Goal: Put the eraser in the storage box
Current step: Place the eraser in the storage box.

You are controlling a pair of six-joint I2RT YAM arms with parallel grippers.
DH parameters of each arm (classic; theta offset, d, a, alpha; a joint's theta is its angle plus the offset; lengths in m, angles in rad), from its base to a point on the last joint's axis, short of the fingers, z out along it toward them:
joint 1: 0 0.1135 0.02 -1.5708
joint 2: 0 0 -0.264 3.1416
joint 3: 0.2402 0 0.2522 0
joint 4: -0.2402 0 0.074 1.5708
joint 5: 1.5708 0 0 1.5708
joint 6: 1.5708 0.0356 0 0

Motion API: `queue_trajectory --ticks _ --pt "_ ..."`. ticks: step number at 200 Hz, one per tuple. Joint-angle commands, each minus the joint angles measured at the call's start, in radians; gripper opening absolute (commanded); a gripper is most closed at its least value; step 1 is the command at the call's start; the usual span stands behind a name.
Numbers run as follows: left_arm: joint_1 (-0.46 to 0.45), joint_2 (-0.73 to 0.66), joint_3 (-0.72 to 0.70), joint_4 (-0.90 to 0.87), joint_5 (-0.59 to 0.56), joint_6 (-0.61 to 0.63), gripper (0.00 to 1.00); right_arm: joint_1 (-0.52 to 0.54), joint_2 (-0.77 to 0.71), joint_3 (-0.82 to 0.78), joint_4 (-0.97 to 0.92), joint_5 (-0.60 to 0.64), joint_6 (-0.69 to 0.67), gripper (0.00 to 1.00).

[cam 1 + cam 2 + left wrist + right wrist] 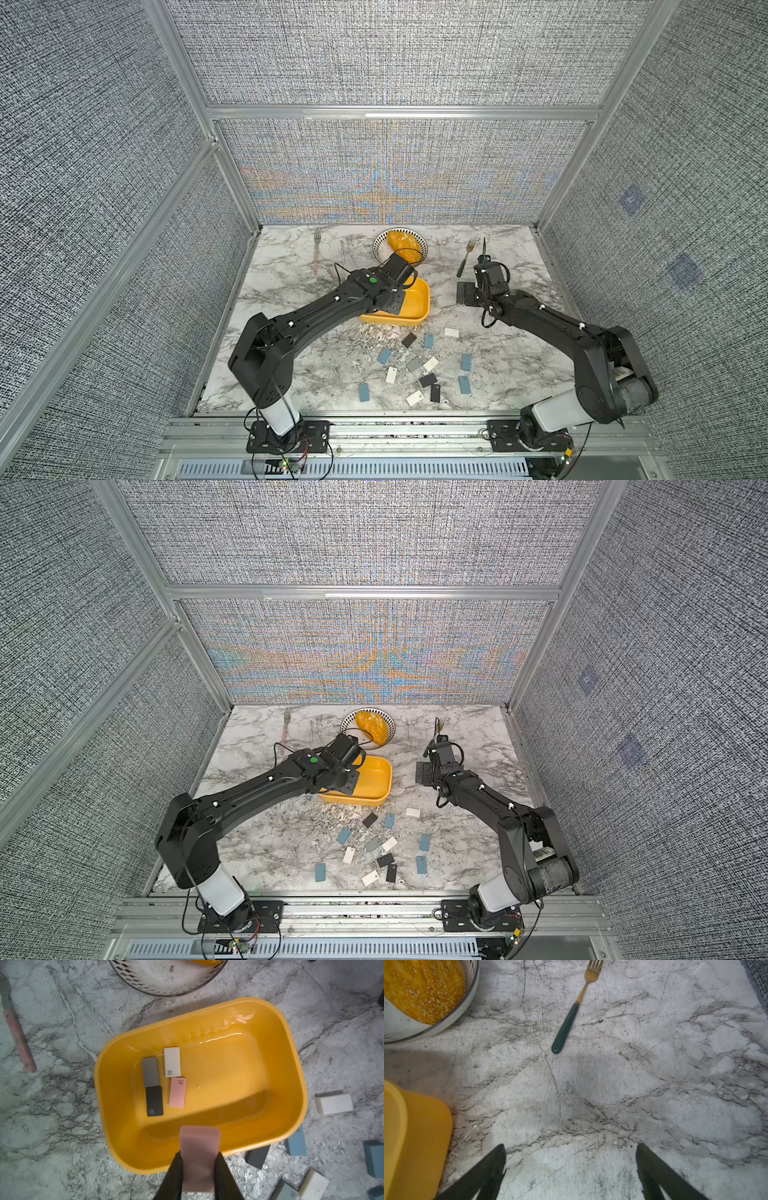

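My left gripper (199, 1155) is shut on a pink eraser (199, 1147), which sticks out past the fingertips. It hangs over the near rim of the yellow storage box (295, 1059). Several erasers lie inside the box: grey (151, 1072), black (154, 1101), white (172, 1061) and pink (177, 1092). In both top views the left wrist covers the left part of the box (417, 301) (376, 779). My right gripper (571, 1147) stands open over bare marble, right of the box, with nothing between its fingers (465, 293).
A patterned plate with bread (400, 246) stands just behind the box. A pink-handled fork (316, 257) lies at the back left and a green-handled fork (566, 1028) ahead of the right gripper. Several loose erasers (415, 365) are scattered in front of the box.
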Motion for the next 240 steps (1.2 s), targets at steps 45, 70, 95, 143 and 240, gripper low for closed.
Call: queue_trajectory --ticks 45,70,95,143,240 --pt "0.055 0.203 0.144 0.062 0.047 0.096 0.25 -0.006 -0.001 0.011 -0.018 0.002 -0.004 0.98" --pt "0.083 0.252 0.180 0.066 0.057 0.101 0.25 -0.011 0.007 0.009 -0.014 0.000 -0.003 0.98" --pt "0.107 0.326 0.198 0.084 0.070 0.102 0.25 -0.017 0.011 0.002 -0.003 -0.001 -0.004 0.98" --pt "0.116 0.416 0.281 0.076 0.096 0.101 0.25 -0.020 0.037 0.006 0.001 -0.012 -0.004 0.98" --pt "0.123 0.490 0.310 0.085 0.100 0.090 0.25 -0.020 0.055 0.001 0.007 -0.014 -0.004 0.98"
